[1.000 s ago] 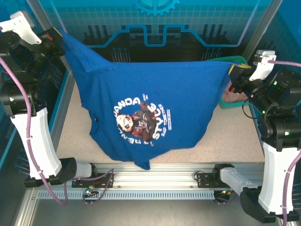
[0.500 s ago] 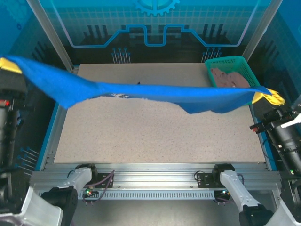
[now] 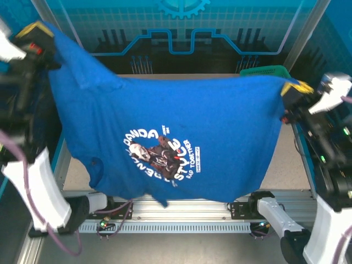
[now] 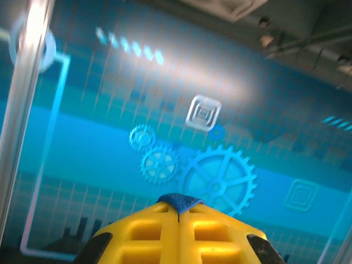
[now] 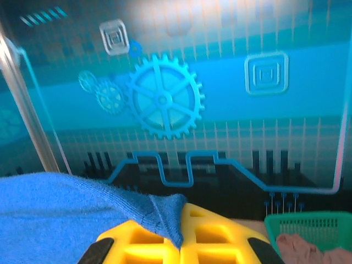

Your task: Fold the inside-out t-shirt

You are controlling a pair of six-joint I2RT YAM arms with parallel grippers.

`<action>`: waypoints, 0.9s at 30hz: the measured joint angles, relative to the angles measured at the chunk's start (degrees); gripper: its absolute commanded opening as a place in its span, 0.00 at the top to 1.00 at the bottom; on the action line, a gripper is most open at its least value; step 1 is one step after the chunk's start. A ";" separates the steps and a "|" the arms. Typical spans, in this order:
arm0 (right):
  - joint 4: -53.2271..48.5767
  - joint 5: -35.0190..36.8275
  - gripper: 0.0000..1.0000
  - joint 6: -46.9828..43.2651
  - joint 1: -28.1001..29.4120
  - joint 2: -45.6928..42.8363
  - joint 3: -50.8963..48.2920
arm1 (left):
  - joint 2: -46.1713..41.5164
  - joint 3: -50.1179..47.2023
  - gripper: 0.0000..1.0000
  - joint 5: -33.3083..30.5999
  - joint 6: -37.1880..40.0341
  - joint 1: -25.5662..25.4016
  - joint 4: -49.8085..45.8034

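Above the table [image 3: 287, 165], the left claw [image 4: 179, 212] and right claw [image 5: 180, 223] each pinched the blue t-shirt [image 3: 181, 126], hiding most of the green basket [image 3: 265, 70].

A robot lab cell: aluminium frame [image 3: 203, 217], gear-printed backdrop [image 5: 163, 99].

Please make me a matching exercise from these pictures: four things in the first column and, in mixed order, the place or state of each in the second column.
Column one
1. t-shirt
2. left gripper
3. green basket
4. pinkish garment

Column two
A. lying inside the basket
B. standing at the far right, behind the shirt's edge
C. spread out in the air, printed face toward the top camera
D. shut on a blue corner of cloth, raised high

Pairs: 1-C, 2-D, 3-B, 4-A
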 measured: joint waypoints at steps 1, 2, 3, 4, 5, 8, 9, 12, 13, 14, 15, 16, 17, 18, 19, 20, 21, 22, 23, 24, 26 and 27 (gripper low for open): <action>1.95 0.22 1.00 0.00 0.00 2.29 -2.03 | 3.61 -0.85 1.00 -0.11 0.04 -0.42 1.22; 3.89 0.59 0.99 0.00 0.00 5.09 -3.91 | 7.21 -1.27 1.00 -0.35 0.26 -0.85 2.23; 5.81 0.85 0.98 0.00 0.00 8.04 -5.46 | 11.30 -1.42 1.00 -0.48 0.48 -1.36 3.19; 7.80 1.16 0.98 0.02 0.02 11.69 -6.86 | 15.43 -1.40 1.00 -0.57 0.83 -1.90 4.20; 9.94 1.60 0.98 0.02 0.04 16.48 -7.91 | 20.26 -1.22 1.00 -0.83 0.98 -2.47 5.03; 15.54 3.26 0.91 0.00 0.55 31.45 -7.72 | 35.87 2.05 0.95 -1.14 1.11 -3.93 5.88; 16.59 4.00 0.86 -0.02 0.81 36.89 -6.80 | 40.89 3.76 0.91 -1.14 1.11 -4.35 5.97; 16.79 5.55 0.68 0.42 1.25 56.30 2.38 | 59.06 14.34 0.63 -1.38 1.11 -5.77 4.79; 16.13 5.77 0.65 0.55 1.31 63.04 7.08 | 65.37 19.17 0.58 -1.38 0.81 -6.23 4.35; 14.88 5.77 0.64 0.63 1.29 69.75 12.50 | 70.66 23.45 0.51 -1.40 0.39 -6.56 3.63; 13.90 5.77 0.62 0.83 1.29 73.96 15.96 | 74.69 26.47 0.47 -1.42 0.02 -6.80 3.19; 12.00 5.70 0.61 0.85 1.31 78.18 19.65 | 78.09 28.37 0.43 -1.53 -0.90 -7.06 2.54; 10.03 5.66 0.60 0.74 1.38 80.89 21.94 | 79.69 28.41 0.38 -1.55 -1.46 -7.23 1.60; 8.48 5.68 0.59 0.63 1.46 81.85 22.45 | 80.32 27.82 0.36 -1.55 -1.84 -7.32 0.59; 6.14 5.70 0.58 0.35 1.66 81.96 21.92 | 79.95 25.59 0.35 -1.62 -2.40 -7.34 0.37; 5.53 5.70 0.57 0.15 1.95 80.50 19.85 | 78.29 22.12 0.34 -1.81 -3.19 -7.34 0.87; 5.60 5.66 0.57 0.13 2.27 78.05 16.33 | 75.67 17.46 0.33 -2.01 -3.87 -7.32 1.40; 5.38 5.53 0.56 0.28 2.69 74.14 11.08 | 71.80 11.13 0.33 -1.99 -4.94 -7.32 2.34; 6.10 5.18 0.56 0.61 3.10 69.26 4.48 | 67.23 4.17 0.32 -1.99 -5.92 -7.34 3.45; 6.47 4.63 0.55 1.05 3.52 64.26 -1.92 | 62.82 -2.05 0.31 -1.95 -6.80 -7.39 4.59; 6.78 3.48 0.50 2.49 4.31 53.00 -14.99 | 50.73 -17.88 0.30 -1.31 -9.60 -7.80 9.31; 6.78 3.13 0.50 3.23 4.63 48.54 -19.93 | 45.46 -24.13 0.30 -0.66 -10.78 -8.17 11.67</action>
